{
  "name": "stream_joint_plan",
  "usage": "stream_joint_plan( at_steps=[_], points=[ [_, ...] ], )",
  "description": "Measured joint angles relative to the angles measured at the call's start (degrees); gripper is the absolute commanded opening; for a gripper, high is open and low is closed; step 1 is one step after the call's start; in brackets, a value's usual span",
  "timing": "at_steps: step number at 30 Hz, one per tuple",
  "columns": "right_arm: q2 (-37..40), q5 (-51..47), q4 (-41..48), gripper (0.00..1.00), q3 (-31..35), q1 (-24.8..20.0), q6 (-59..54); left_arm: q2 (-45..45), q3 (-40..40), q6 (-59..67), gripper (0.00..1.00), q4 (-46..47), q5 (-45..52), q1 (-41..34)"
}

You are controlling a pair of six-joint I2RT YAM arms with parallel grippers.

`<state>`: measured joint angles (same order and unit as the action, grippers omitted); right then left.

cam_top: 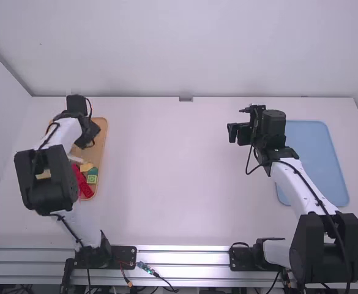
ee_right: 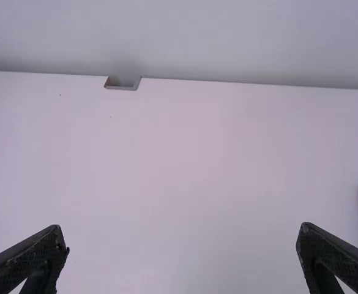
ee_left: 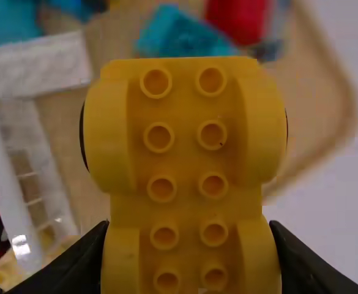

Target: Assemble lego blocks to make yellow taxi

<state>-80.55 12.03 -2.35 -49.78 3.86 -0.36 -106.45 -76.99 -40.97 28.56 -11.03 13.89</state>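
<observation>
- One left gripper (cam_top: pixel 89 137), held over the tray at the table's left side; its fingers (ee_left: pixel 84 260) are closed against the two sides of a yellow lego piece (ee_left: pixel 185 147).
- One yellow lego piece, the taxi's part, gripped as above: two columns of round hollow studs run along its middle, with rounded bulges on both flanks and a thin dark curved edge at each side.
- One wooden tray (cam_top: pixel 103 135), tan, with rounded corners, lying beneath the left gripper and arm.
- Assorted loose blocks in the tray: a teal block (ee_left: pixel 182 37) near a red block (ee_left: pixel 235 18); a white bar (ee_left: pixel 41 64); a clear piece with crossbars (ee_left: pixel 29 174); a pale yellow block (ee_left: pixel 8 275), partly hidden.
- Further contents, nearer the robot: red pieces (cam_top: pixel 83 182), a green block (cam_top: pixel 92 179) and a small yellow block (cam_top: pixel 86 166), close together.
- One white table (cam_top: pixel 172 171), carrying both trays.
- One right gripper (cam_top: pixel 232 133), above the table right of centre, fingers spread wide, nothing between them.
- One blue tray (cam_top: pixel 316 159), flat, at the table's right side, partly behind the right arm.
</observation>
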Motion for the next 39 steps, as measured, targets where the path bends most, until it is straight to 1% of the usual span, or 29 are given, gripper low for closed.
stream_joint_plan(
  at_steps=[3, 6, 7, 10, 11, 15, 16, 19, 23, 26, 29, 33, 36, 37, 39],
  points=[
    [0.0, 0.0, 0.0, 0.99, 0.0, 0.0, 0.0, 3.3, -0.4, 5.4, 0.02, 0.2, -0.2, -4.7],
    [0.0, 0.0, 0.0, 0.99, 0.0, 0.0, 0.1, 5.3, -0.4, 16.0, 0.02, 0.4, -0.2, -14.6],
    [0.0, 0.0, 0.0, 0.99, 0.0, 0.0, -0.1, 5.3, -0.4, 17.3, 0.02, 0.5, -0.2, -15.7],
    [0.0, 0.0, 0.3, 0.99, 0.0, -0.4, 0.1, 5.3, 0.5, 28.2, 0.02, 0.6, 1.1, -23.7],
    [0.0, 0.0, 0.9, 0.99, 0.0, -0.9, 0.0, 5.3, 1.6, 35.1, 0.02, 0.5, 2.7, -28.0],
    [0.4, 0.0, 3.9, 0.99, 0.0, -3.4, 0.1, 5.3, 5.6, 51.9, 0.02, 0.9, 7.8, -37.2],
    [0.5, 0.0, 4.3, 0.99, 0.0, -3.8, 0.3, 5.3, 5.8, 52.6, 0.02, 1.0, 8.1, -37.5],
    [2.4, 0.0, 6.3, 0.99, 0.0, -6.1, 0.3, 5.3, 9.0, 64.2, 0.02, 4.4, 11.7, -42.2],
    [6.1, 0.6, 7.7, 0.99, 0.0, -8.0, 0.4, 5.3, 12.9, 74.4, 0.02, 5.4, 13.7, -46.1],
    [7.7, 1.2, 7.8, 0.99, 0.0, -8.2, 0.4, 5.3, 15.1, 80.3, 0.02, 4.6, 16.2, -47.3],
    [8.1, 1.6, 7.9, 0.99, 0.0, -8.1, 0.3, 5.3, 17.1, 85.1, 0.02, 3.0, 20.0, -47.6],
    [8.1, 1.6, 8.9, 0.99, 0.0, -7.4, 0.3, 5.3, 20.8, 90.5, 0.02, -1.6, 23.8, -47.5],
    [8.1, 1.6, 8.8, 0.99, 0.0, -6.9, 0.2, 5.3, 23.2, 92.3, 0.09, -4.3, 25.0, -47.5],
    [8.1, 1.6, 8.8, 0.99, 0.0, -6.9, 0.3, 5.3, 23.3, 92.4, 0.10, -4.5, 25.0, -47.5],
    [8.1, 1.6, 8.8, 0.99, 0.0, -6.9, 0.3, 5.3, 24.5, 93.0, 0.21, -6.1, 25.2, -47.5]
  ],
)
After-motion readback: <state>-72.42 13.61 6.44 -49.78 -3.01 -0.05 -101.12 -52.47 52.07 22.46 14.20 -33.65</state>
